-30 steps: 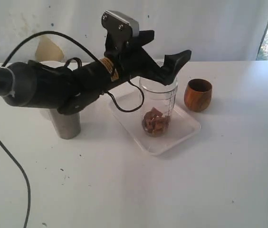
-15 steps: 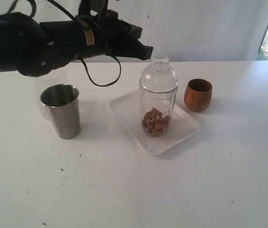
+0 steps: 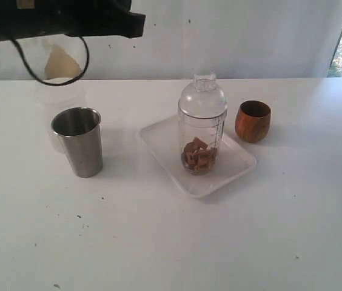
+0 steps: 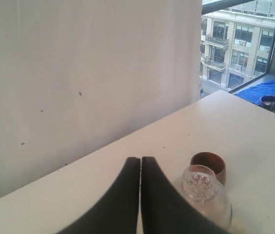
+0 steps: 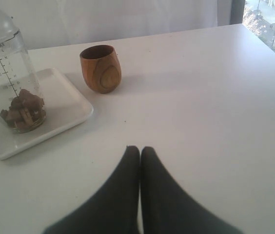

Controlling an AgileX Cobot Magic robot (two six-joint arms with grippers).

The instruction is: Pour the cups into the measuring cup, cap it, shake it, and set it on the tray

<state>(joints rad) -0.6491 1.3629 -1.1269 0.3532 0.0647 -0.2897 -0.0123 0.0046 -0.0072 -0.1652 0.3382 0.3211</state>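
The measuring cup [image 3: 202,130] stands upright on the tray [image 3: 238,160], its domed cap [image 3: 202,97] on and brown chunks [image 3: 198,155] at its bottom. The wooden cup [image 3: 253,121] just beside the tray and the steel tumbler [image 3: 79,140] farther off both look empty. The left gripper [image 4: 140,163], high above the table, and the right gripper [image 5: 140,152] are both pinched together on nothing. I'd say little is left to do; whether it was shaken I cannot tell.

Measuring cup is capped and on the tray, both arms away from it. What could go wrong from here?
1. The measuring cup stands tall and narrow on the tray; a bump could topple it toward the wooden cup nearby.
2. A cable loop hangs under the left arm on the steel tumbler's side; a low sweep might snag it.
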